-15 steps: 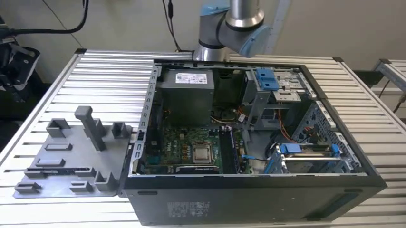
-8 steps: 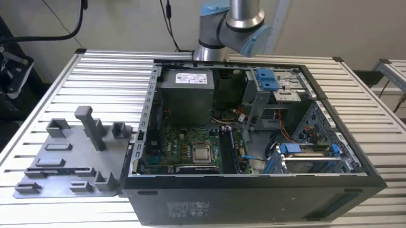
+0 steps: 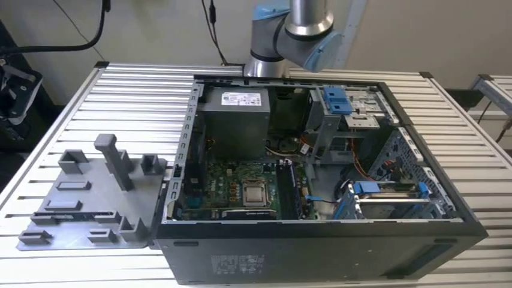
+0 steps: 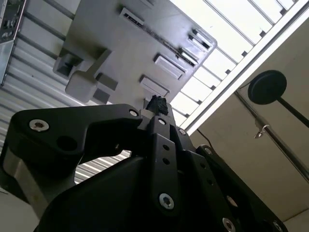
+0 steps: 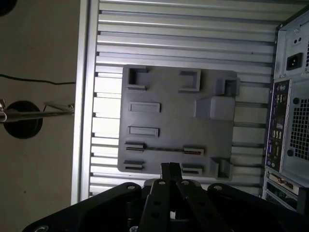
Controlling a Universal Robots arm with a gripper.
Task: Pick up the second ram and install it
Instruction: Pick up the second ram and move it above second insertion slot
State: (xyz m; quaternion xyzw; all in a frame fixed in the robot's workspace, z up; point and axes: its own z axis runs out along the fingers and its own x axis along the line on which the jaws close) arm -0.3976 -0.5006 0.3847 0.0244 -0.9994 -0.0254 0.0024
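The second ram [image 5: 161,150] shows edge-on as a thin dark strip held between two small blocks on the grey holder plate [image 5: 174,116]. In the exterior view the ram [image 3: 68,215] stands near the plate's front edge, at the exterior view's left of the computer case. My gripper [image 5: 170,167] hangs well above the plate, its black fingers pressed together with nothing between them. In the second wrist view the gripper [image 4: 157,104] tapers to one closed tip over the plate [image 4: 120,53]. The arm's base [image 3: 292,30] stands behind the case.
The open computer case [image 3: 320,240] lies on the slatted table [image 3: 128,96], with motherboard [image 3: 240,186], power supply [image 3: 236,117] and blue drive latches [image 3: 336,99] inside. A tall grey post [image 3: 116,162] and several blocks rise from the holder plate. The table's edge rail [image 5: 84,96] borders the floor.
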